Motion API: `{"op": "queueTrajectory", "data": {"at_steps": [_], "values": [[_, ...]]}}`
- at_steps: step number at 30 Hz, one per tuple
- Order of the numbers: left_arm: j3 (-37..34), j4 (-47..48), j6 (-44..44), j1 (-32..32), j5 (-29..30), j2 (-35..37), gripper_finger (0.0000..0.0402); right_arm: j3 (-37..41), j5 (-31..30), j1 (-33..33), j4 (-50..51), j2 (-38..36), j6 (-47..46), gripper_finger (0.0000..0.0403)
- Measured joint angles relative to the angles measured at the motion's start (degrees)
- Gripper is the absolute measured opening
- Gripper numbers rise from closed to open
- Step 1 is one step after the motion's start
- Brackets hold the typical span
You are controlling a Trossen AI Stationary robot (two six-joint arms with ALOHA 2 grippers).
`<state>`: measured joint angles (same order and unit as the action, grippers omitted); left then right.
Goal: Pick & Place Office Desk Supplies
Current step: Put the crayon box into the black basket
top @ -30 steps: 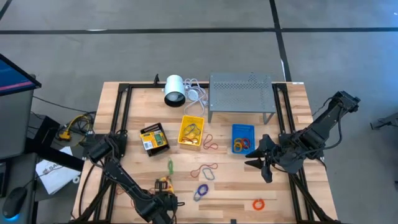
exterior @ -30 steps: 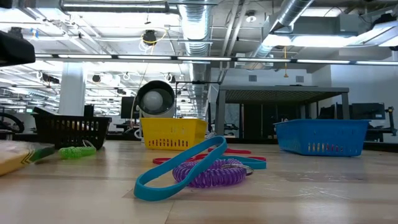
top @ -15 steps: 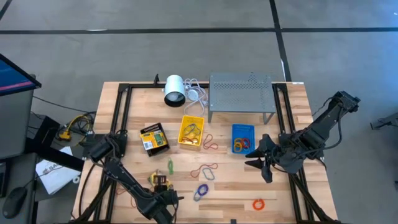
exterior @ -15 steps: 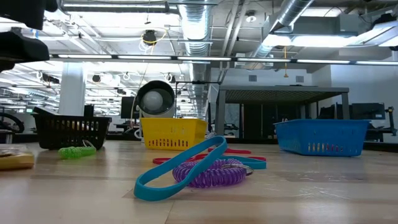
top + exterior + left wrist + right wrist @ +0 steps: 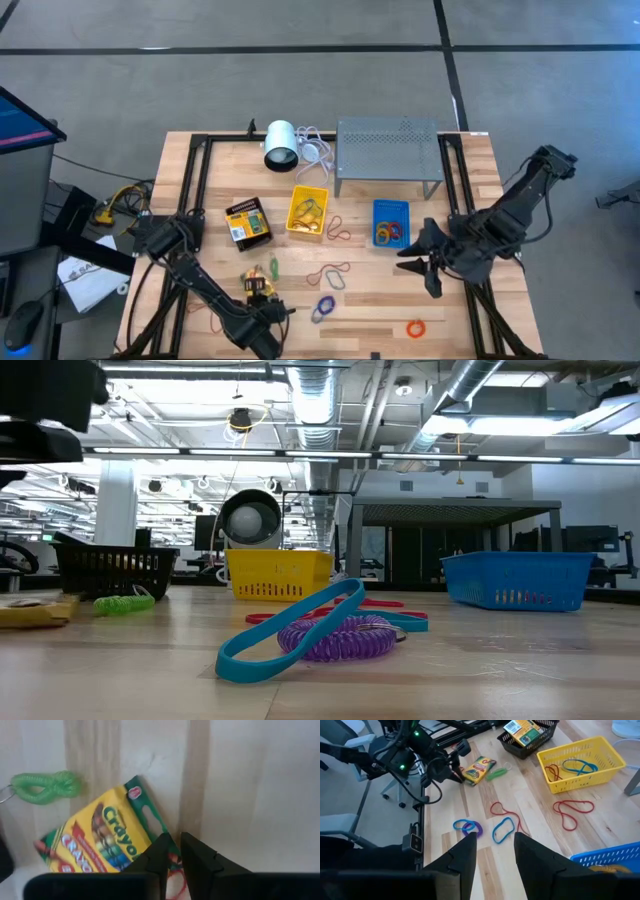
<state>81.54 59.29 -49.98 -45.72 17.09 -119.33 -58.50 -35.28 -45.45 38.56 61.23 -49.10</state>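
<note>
Your left gripper [image 5: 171,851] pinches crayon packet [image 5: 95,840] edge beside green coil [image 5: 44,786]; right gripper [image 5: 425,262] spread open near blue bin [image 5: 389,222].

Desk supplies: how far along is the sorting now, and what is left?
Done: one packet lies in the black bin; bands sit in the yellow bin and blue bin. In hand: the left gripper grips a crayon packet. Left: red bands, purple band, orange band, green coil. The right gripper waits open.
</note>
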Motion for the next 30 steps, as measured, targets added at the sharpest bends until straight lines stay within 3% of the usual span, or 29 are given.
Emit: {"op": "queueTrajectory", "data": {"at_steps": [5,19,30], "values": [[0.0,1.8,-0.1,0.8,-1.5,0.0,0.0006,0.0,-1.2,-1.6,0.0,0.0,-0.3,0.0127],[0.9,3.7,-0.2,0.4,-2.3,0.0,0.0,0.0,-2.3,-1.8,-0.1,0.0,-0.4,0.0127],[9.0,12.4,0.3,1.0,4.4,0.3,0.0,0.0,-2.3,-1.8,-0.1,0.0,-0.4,0.0127]]}}
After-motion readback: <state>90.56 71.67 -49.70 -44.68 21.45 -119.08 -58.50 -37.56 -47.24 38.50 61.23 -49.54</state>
